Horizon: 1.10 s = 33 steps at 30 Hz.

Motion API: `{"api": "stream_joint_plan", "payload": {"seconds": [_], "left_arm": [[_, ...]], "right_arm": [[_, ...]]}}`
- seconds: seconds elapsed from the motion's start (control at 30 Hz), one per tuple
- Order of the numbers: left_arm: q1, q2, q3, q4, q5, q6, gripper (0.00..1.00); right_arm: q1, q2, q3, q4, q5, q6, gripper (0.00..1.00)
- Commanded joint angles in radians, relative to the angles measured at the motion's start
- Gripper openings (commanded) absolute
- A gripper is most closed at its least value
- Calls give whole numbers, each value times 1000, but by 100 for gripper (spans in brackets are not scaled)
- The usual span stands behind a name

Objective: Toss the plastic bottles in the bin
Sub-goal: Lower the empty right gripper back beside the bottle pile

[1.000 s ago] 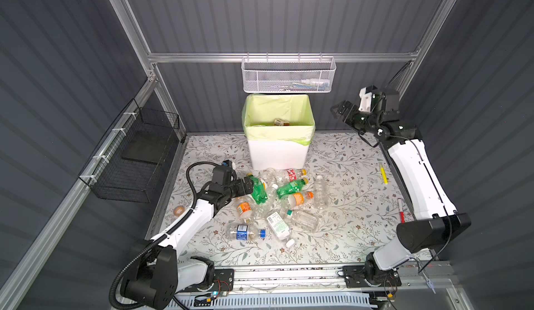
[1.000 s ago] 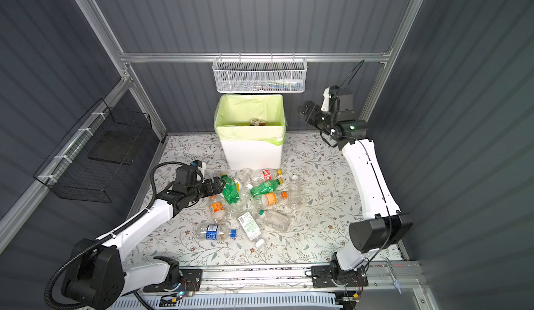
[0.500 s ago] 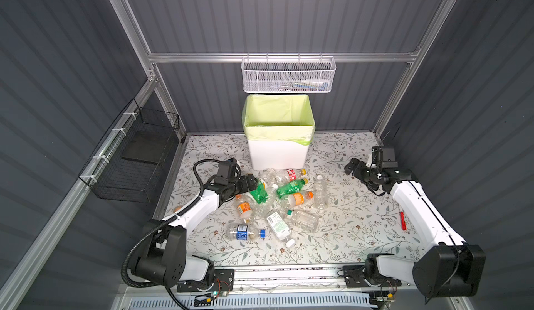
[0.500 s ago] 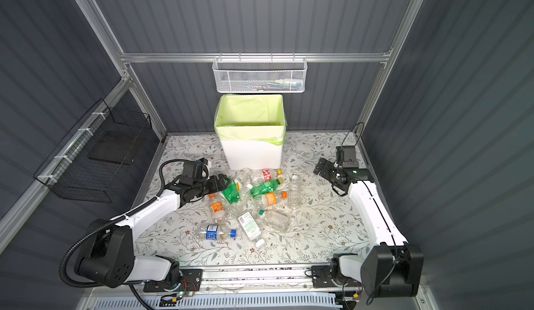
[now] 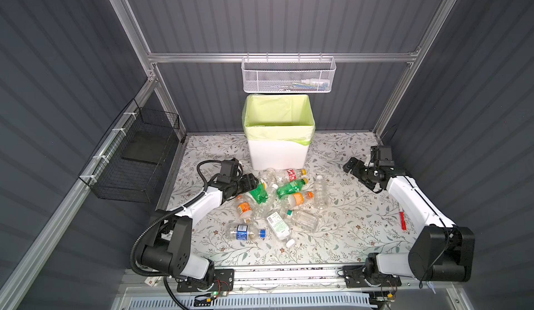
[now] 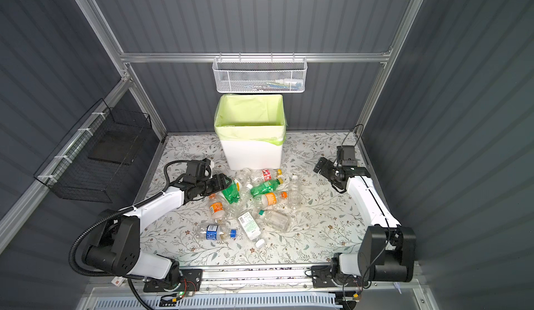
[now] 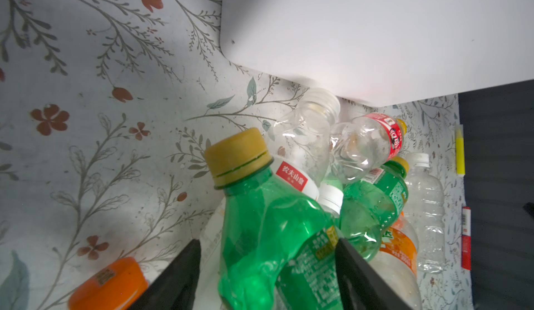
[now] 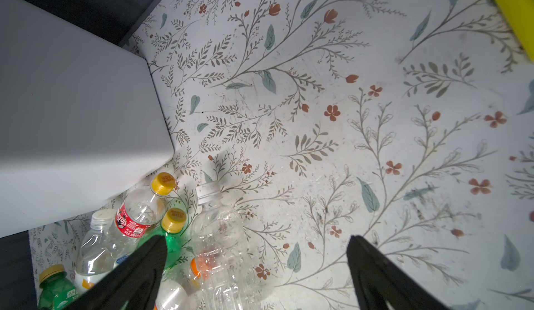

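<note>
Floral-printed vinyl matting (image 5: 346, 236) covered the floor of the dark-panelled cell. At its back centre stood the tall white rectangular bin (image 5: 277, 155) with a pale yellow-green liner, probably placed so that either arm could reach it. Just in front lay the plastic bottles (image 5: 297, 198), a loose heap of clear, green and orange-labelled drink bottles.

The left gripper (image 7: 267, 245) straddled the crumpled green bottle with the yellow cap (image 7: 254, 207). That bottle sat on top of the heap on the side nearest that arm, so it looked the easiest pick. One finger touched it and a gap showed at the other, so the jaws stood partly apart and not yet clamped. The right gripper (image 8: 257, 240) hung spread wide and empty over bare matting beside the heap.

The bin's own wall hid its bottom. The clear bottles low in the heap were hard to separate, and the white mesh basket (image 5: 289, 75) held items too small to name.
</note>
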Motion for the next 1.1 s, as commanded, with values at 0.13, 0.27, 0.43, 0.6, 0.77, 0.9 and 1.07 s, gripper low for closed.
{"api": "stream_joint_plan", "payload": {"seconds": [0.13,0.27,0.43,0.6,0.77,0.9,1.07], "left_arm": [[-4,51,18,61,48,-14,59],[-4,46,18,69,51,-17,50],[-4,10,9,69,42,-16,40],[-4,-28,1,58,41,-15,30],[-4,-108,-15,9,-18,-2,24],[-1,-155,-42,-28,-45,16,18],[1,-157,-49,-42,-37,-7,45]], "right_arm": [[-15,-5,-24,47,-29,30,99],[-21,-11,-33,47,-29,32,99],[-27,-16,-40,47,-29,31,99],[-29,-24,-47,48,-29,32,99],[-30,-31,-56,50,-31,33,99],[-30,-31,-65,55,-39,34,99],[-30,-32,-66,56,-51,34,99]]}}
